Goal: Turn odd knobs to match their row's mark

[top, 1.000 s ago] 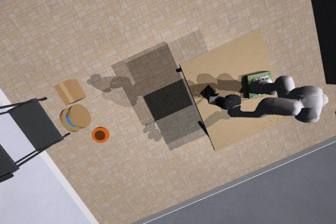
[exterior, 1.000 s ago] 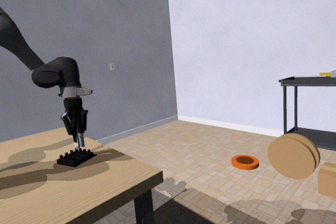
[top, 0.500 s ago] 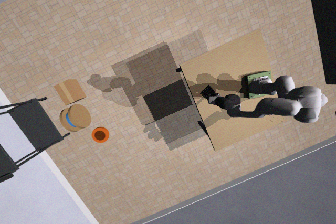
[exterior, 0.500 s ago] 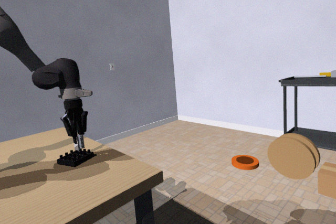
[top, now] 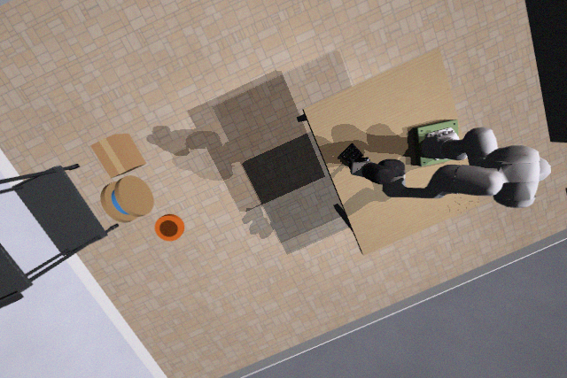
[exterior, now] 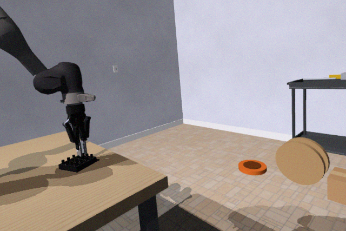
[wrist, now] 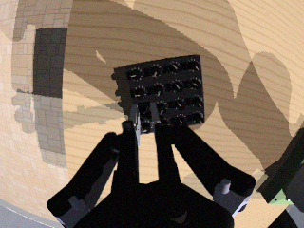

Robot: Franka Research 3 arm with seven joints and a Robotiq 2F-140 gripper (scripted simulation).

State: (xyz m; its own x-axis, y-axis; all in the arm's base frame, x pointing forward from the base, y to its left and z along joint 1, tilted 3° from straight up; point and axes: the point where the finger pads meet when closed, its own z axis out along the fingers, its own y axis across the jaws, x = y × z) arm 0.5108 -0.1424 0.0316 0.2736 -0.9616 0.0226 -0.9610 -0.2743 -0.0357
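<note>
The knob box [top: 349, 152] [exterior: 77, 167] [wrist: 166, 95] is placed near one end of the worktop [top: 402, 90] [exterior: 125, 180] [wrist: 261, 28], lying flat as far as can be seen. The end effector [top: 357, 161] [exterior: 81, 153] [wrist: 144, 112] is pointed down over one corner part of the box, its fingers drawn close together with a narrow gap left. Whether a knob is clamped in that gap cannot be told.

The step in hand is judged to be the turning of one knob. It would be done well with the fingers centred on the knob's axis, so that the wrist's roll is passed on as pure twist and the box is not dragged. Pressure should be kept light, the end-stop gap respected, and the fingers lifted straight up afterwards, since neighbouring knobs stand close and could be brushed. The white line should then be checked against its marks; names and marks are too small to be read.

The box is a dark, squarish slab studded with short round knobs. The worktop is finished in pale, streaked wood grain. Beyond it, a smooth orange ring [top: 158, 227] [exterior: 242, 169] and a taped brown carton [top: 119, 154] [exterior: 336, 190] are seen on patterned tiling.
</note>
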